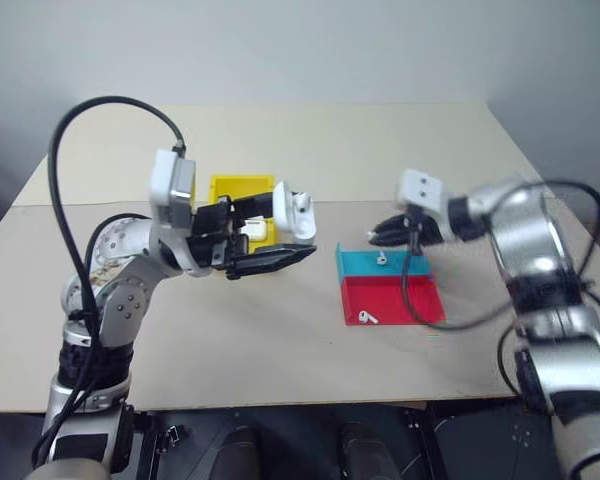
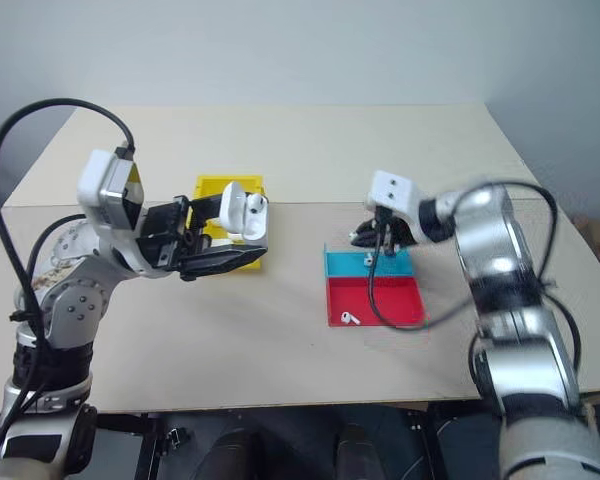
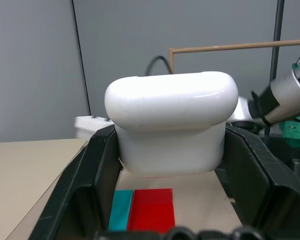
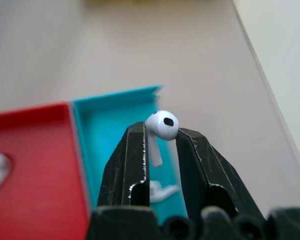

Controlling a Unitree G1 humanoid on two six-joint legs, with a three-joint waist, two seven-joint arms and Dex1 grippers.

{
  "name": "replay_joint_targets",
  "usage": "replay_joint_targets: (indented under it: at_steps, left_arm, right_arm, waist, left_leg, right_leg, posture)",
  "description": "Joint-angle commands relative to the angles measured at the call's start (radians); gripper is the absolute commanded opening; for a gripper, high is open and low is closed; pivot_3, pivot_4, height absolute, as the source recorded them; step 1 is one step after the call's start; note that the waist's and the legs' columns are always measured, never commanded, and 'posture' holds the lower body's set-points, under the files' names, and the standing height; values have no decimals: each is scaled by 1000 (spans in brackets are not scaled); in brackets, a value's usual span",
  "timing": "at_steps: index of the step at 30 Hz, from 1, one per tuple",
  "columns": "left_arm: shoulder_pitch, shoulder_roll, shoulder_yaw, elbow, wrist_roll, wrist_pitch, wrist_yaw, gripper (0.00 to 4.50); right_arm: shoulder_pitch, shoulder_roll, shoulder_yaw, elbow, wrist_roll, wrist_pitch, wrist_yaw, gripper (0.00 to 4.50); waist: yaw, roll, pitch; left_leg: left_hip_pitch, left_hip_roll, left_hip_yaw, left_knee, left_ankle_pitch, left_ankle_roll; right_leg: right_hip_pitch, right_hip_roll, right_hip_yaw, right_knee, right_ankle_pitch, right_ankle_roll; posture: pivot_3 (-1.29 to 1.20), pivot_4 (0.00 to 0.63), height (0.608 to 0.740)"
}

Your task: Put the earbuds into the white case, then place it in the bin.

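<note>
Beige and bare apart from a few small things, the surface (image 1: 280, 330) is being looked down on beneath a plain grey wall. Near its middle a flat tray (image 1: 390, 290) with a teal half and a red half is lying, and the yellow bin (image 1: 240, 188) is standing just beyond the left gripper (image 1: 280, 232).

The white case (image 1: 298, 208) is being held up off the surface between the left jaws, which are set wide around its body; its lid is seen from the wrist view as a rounded cap tipped back, so the case is judged to be open and waiting.

One earbud (image 4: 161, 126) is being pinched between the narrow jaws of the right gripper (image 1: 388, 234), its head sitting above the fingertips (image 4: 135, 150) and its stem hanging between them, above the teal half of the tray. Another small white piece (image 1: 381, 258) is lying on the teal half, and a second earbud (image 1: 367, 317) is lying on the red half.

By this showing, the task is judged to be at an early stage: the held earbud is already being carried to the case, the one on the red half is still to be fetched, and the closing and dropping of the case into the bin are left.
</note>
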Motion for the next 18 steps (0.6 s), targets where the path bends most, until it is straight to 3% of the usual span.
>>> replay_joint_targets:
  at_steps: [1, 5, 8, 13, 18]
  left_arm:
    - [-21, -12, 1, 2, -21, -4, -20, 2812]
    - [-38, -16, -8, 23, -28, 7, -47, 2812]
    - [-49, -26, -19, 31, -20, 7, -51, 2812]
    - [-68, -41, -35, 45, -9, 9, -57, 2812]
    - [-84, -50, -44, 59, 0, 7, -61, 2812]
  right_arm:
    - [87, 48, -269, -375, 291, 295, -100, 621]
    - [131, 147, -486, -591, 616, 579, -252, 621]
    - [139, 208, -557, -693, 814, 665, -373, 621]
    - [117, 259, -521, -759, 1021, 692, -588, 621]
    - [95, 253, -449, -744, 1115, 627, -706, 621]
  waist:
    - [1, 0, 0]
    - [5, 0, 0]
    - [4, 0, 0]
    - [2, 0, 0]
    - [2, 0, 0]
  left_leg:
    - [0, 0, 0, 0, 0, 0]
    - [3, 0, -1, 1, -1, 2]
    - [5, 0, -1, 0, -2, 3]
    - [4, 0, -1, 0, -2, 3]
    - [3, -1, -1, 0, -2, 3]
  right_leg:
    - [0, 0, 0, 0, 0, 0]
    - [3, 0, 0, -2, 0, 0]
    - [4, 0, 1, -3, 0, 0]
    - [4, 0, 1, -2, 0, 0]
    - [3, 0, 1, -2, 0, 0]
  posture:
    - [0, 150, 740]
    - [0, 150, 740]
    - [0, 150, 740]
    - [0, 150, 740]
    - [0, 150, 740]
